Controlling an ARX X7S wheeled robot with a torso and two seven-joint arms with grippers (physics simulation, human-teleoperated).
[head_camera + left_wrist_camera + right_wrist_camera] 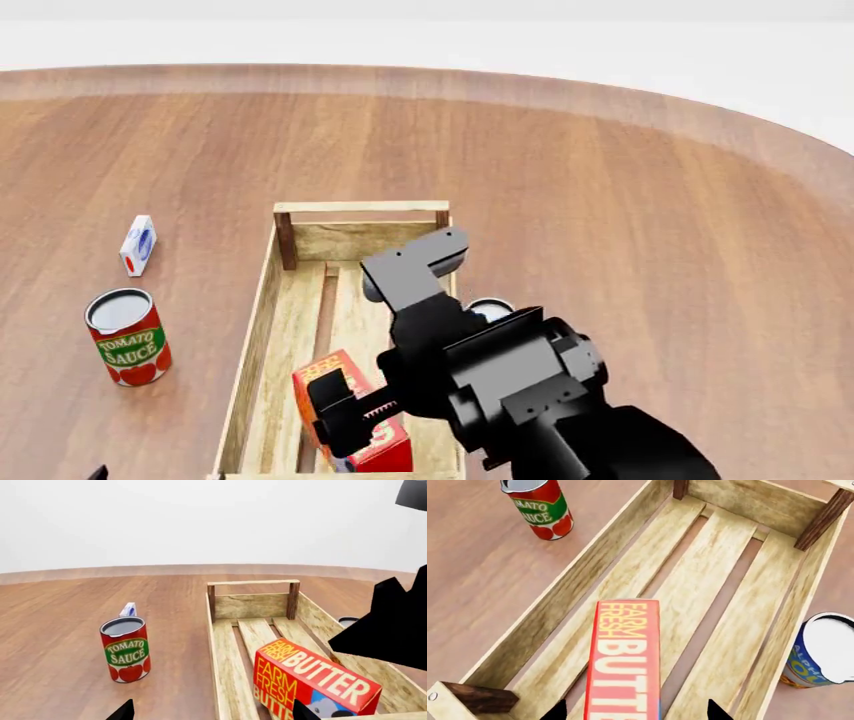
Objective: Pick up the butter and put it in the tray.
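Note:
The butter (pixel 626 655), a red-and-orange carton lettered "FARM FRESH BUTTER", rests inside the tray (pixel 570 575) near its near end. It also shows in the left wrist view (pixel 313 677) and the head view (pixel 331 372). The tray (pixel 360 208) is a long pale slatted crate with dark corner posts (pixel 252 583). My right gripper (pixel 634 712) is open over the tray, one fingertip on each side of the butter with a gap on both sides. It partly hides the butter in the head view (pixel 350 425). My left gripper (pixel 212 712) is open and empty, low beside the tray's left wall.
A red Tomato Sauce can (pixel 127 338) stands left of the tray (pixel 125 650). A small white-blue-red carton (pixel 138 243) stands farther back. A blue-and-orange can (pixel 820 652) stands against the tray's right wall (pixel 491 310). The right arm (pixel 393 625) reaches over the tray.

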